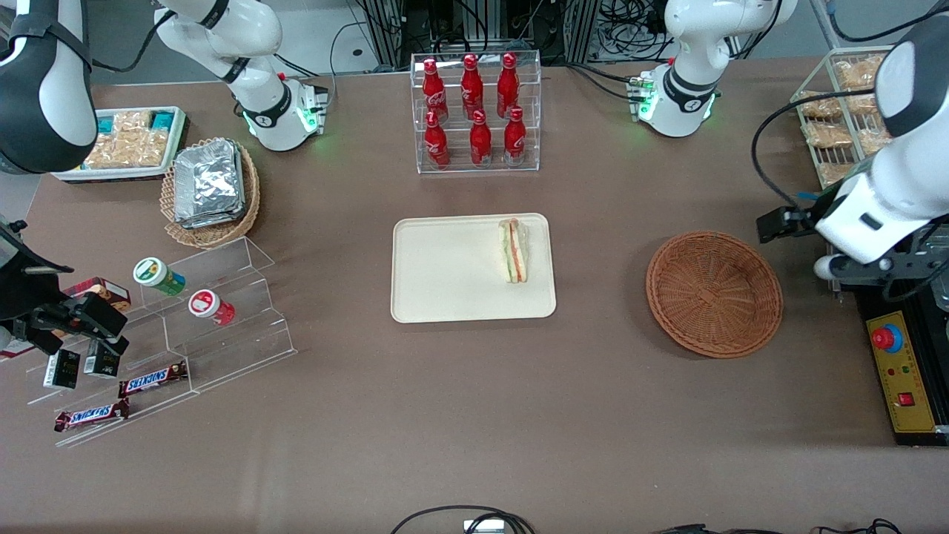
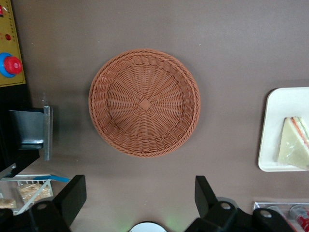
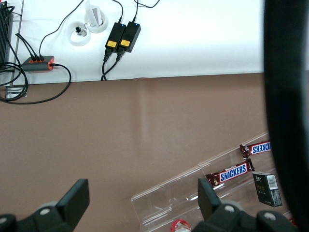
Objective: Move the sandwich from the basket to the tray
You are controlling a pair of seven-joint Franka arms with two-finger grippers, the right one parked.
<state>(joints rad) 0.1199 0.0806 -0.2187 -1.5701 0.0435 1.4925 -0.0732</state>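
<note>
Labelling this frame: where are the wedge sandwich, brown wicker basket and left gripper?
Wedge sandwich (image 1: 514, 250), front view, striped cut face.
Brown wicker basket (image 2: 145, 102), left wrist view, woven centre.
Left gripper (image 2: 140, 195), left wrist view, between its open fingertips above the table.

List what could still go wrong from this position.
1. The sandwich stands on edge close to the tray rim nearest the basket; a nudge might tip it or push it off.
2. The open, empty gripper hangs high above the table beside the basket, so a careless retreat might sweep the arm into the wire rack of snack packs at the working arm's end of the table.
</note>
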